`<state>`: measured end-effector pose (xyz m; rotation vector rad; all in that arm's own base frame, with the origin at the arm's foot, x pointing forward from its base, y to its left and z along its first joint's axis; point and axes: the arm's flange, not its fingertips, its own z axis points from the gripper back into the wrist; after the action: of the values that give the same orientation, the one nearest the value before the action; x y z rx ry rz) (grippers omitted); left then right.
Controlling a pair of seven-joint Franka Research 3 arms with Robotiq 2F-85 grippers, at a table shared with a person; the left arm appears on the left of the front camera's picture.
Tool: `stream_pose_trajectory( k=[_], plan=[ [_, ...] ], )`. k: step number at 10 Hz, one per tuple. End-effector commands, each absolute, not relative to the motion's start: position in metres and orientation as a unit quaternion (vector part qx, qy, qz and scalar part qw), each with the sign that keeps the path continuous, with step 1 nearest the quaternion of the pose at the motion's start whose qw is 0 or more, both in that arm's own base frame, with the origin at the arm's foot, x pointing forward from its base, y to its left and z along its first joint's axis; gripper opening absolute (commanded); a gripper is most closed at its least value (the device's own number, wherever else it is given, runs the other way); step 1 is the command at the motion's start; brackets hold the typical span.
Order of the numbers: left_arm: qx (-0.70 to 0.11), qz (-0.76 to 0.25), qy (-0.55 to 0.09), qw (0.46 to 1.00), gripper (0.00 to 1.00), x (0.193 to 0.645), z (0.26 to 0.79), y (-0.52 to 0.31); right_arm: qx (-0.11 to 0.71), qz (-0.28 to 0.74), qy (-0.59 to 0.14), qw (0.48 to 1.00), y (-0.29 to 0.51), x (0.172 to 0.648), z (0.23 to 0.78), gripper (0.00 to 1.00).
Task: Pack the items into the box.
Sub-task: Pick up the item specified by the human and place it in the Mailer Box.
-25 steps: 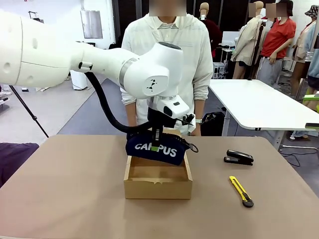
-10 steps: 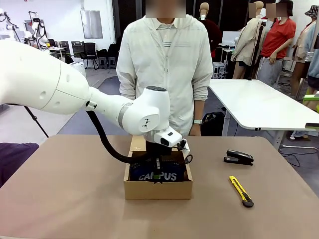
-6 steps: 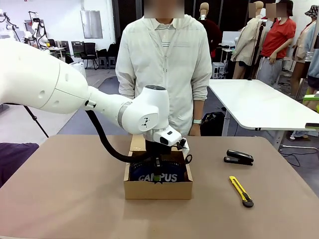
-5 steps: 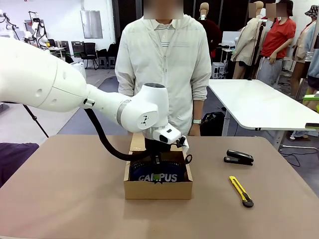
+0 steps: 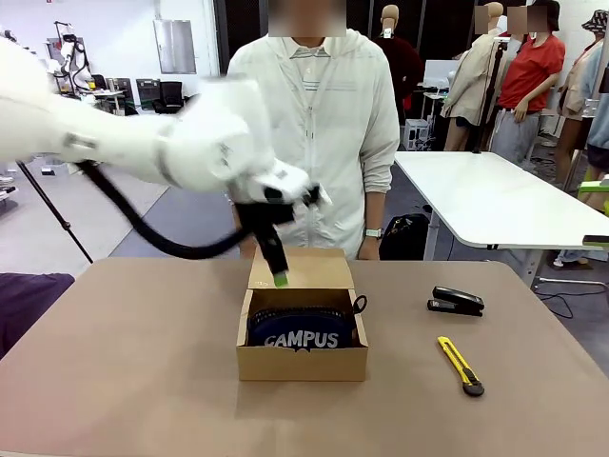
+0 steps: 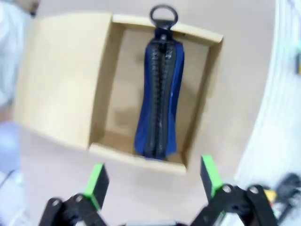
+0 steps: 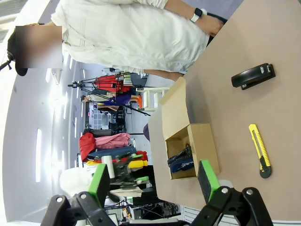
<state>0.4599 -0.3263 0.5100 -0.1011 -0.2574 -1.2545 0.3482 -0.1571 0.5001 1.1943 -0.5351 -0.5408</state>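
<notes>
We note left gripper (image 6: 153, 178) spread wide, empty, above the box (image 5: 302, 364). Pouch (image 6: 159, 94) lies inside, just below it, zip up. Utility knife (image 5: 461, 366) on table (image 5: 143, 381), well to its right. Right gripper (image 7: 154, 181) wide, empty.

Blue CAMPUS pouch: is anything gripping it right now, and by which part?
Nothing holds it. The pouch lies in the box; the left end effector hangs open above, the right end effector open, empty.
</notes>
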Motion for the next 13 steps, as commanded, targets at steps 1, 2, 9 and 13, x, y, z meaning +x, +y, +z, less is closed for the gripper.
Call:
stream_pose_trajectory(
  k=[1, 2, 9, 13],
  plan=[
    [-0.144, -0.511, -0.131, 0.837, 1.0, 0.413, 0.536, -0.219, 0.552, -0.247, -0.246, 0.758, -0.157, 0.348, 0.503, 1.0],
    [-0.192, -0.483, -0.122, 0.845, 1.0, 0.393, 0.542, -0.163, 0.552, -0.247, -0.246, 0.758, -0.157, 0.348, 0.503, 1.0],
    [-0.568, -0.081, -0.356, 0.738, 1.0, 0.325, 0.47, 0.103, 0.552, -0.247, -0.246, 0.758, -0.157, 0.348, 0.503, 1.0],
    [-0.529, -0.121, -0.302, 0.784, 1.0, 0.306, 0.486, 0.118, 0.552, -0.247, -0.246, 0.758, -0.157, 0.348, 0.503, 1.0]
  ],
)
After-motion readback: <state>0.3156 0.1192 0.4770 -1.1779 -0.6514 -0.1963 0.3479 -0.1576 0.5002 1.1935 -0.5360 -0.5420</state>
